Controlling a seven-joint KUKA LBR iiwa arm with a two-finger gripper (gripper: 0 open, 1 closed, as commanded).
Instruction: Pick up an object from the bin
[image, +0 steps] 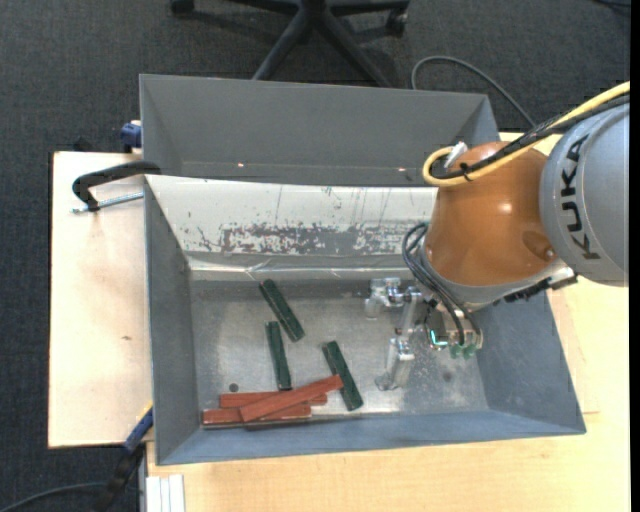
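1. Your claw (393, 368) hangs low over the floor of the grey bin (168, 330), right of centre in the frame, under the orange wrist cover (490, 225). You cannot tell how far open it is, and nothing shows in its grasp.
2. The nearest thing is a dark green bar (342, 376), lying flat and slanted just left of the claw, in the lower middle of the frame.
3. Judge it stiff, light and probably smooth. Take it across its narrow width, near the middle; held by an end, it may swing or slip.
4. The red-brown bars (270, 406), stacked at the lower left, seem to touch its lower half, so a lift may drag them.
5. Two more green bars (279, 330) lie further left, well clear.
6. The bar's lower end sits near the front wall, which leaves little room there.
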